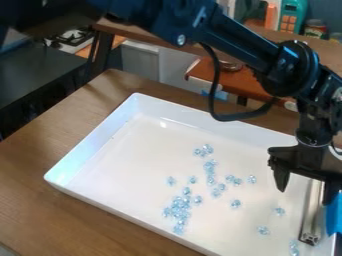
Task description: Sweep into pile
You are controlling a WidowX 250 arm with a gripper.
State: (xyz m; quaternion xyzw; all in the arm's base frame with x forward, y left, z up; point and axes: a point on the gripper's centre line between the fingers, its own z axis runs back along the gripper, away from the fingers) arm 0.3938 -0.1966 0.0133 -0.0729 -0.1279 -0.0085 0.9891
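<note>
The jaws are spread above the silver bar (312,212); it's grabbing time, I think; next, pinch it and push the beads (178,206) together.

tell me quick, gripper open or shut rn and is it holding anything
Gripper: open, fingers spread wide, not clamped on anything; the metal bar shows between and below them.
</note>
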